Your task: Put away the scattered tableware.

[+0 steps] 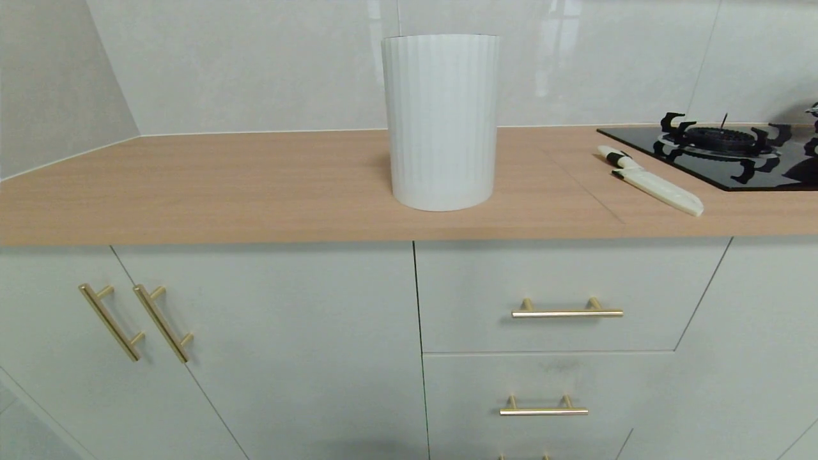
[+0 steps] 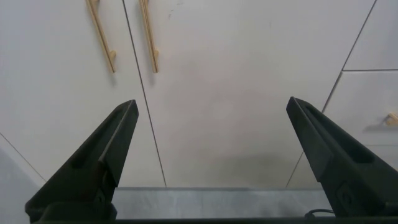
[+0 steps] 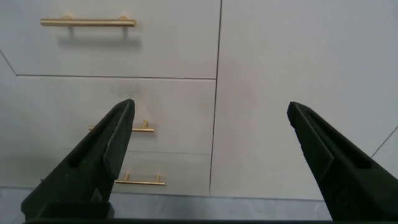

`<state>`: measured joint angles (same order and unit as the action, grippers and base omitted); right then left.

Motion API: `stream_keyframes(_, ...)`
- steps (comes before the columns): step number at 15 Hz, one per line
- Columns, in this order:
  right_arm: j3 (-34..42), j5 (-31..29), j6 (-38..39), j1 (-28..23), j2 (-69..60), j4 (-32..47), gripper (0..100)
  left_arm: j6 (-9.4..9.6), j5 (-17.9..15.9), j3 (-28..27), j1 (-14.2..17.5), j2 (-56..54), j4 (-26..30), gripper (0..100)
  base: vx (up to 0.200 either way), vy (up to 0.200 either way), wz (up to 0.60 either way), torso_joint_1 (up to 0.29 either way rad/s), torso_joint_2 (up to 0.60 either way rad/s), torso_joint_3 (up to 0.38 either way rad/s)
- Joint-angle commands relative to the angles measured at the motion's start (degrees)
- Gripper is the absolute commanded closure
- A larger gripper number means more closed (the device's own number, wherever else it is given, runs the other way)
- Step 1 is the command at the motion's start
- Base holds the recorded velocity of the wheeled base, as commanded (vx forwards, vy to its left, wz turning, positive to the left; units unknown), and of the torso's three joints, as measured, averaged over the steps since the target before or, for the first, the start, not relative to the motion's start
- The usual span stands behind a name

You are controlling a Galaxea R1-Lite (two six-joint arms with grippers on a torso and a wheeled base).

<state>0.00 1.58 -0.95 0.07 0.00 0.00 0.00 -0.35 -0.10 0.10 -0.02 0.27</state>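
Wooden counter (image 1: 255, 185) under tiled wall (image 1: 255, 64) holds a ribbed pot (image 1: 441, 121) at centre, knife (image 1: 652, 182) and hob (image 1: 722, 144) far right, while left gripper (image 2: 212, 101) and right gripper (image 3: 211, 103) hang spread before cabinets (image 1: 287, 332).

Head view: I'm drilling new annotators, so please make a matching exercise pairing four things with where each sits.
Things
1. ribbed white holder
2. knife
3. gas burner
4. top drawer handle

Places
A. lying flat beside the hob, on its left
B. on the black glass at the far right
C. standing upright mid-worktop
D. on the cabinet front, below the wood

Pairs: 1-C, 2-A, 3-B, 4-D
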Motion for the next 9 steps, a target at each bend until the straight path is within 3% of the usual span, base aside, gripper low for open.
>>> stream_keyframes(1,0.0,0.0,0.0,0.0,0.0,0.0,0,0.0,0.0,0.0,0.0,0.0,0.0,0,0.0,0.0,0.0,0.0,0.0,0.0)
stream_keyframes(5,0.0,0.0,0.1,0.0,0.0,0.0,0,0.09,0.0,0.1,0.0,0.0,0.0,0,0.0,0.0,0.0,0.002,-0.02,-0.02)
stream_keyframes(9,0.0,0.0,0.1,0.0,0.0,0.0,0,0.09,0.0,0.0,0.0,0.0,0.0,0,0.0,0.0,0.0,0.044,-0.28,-0.294)
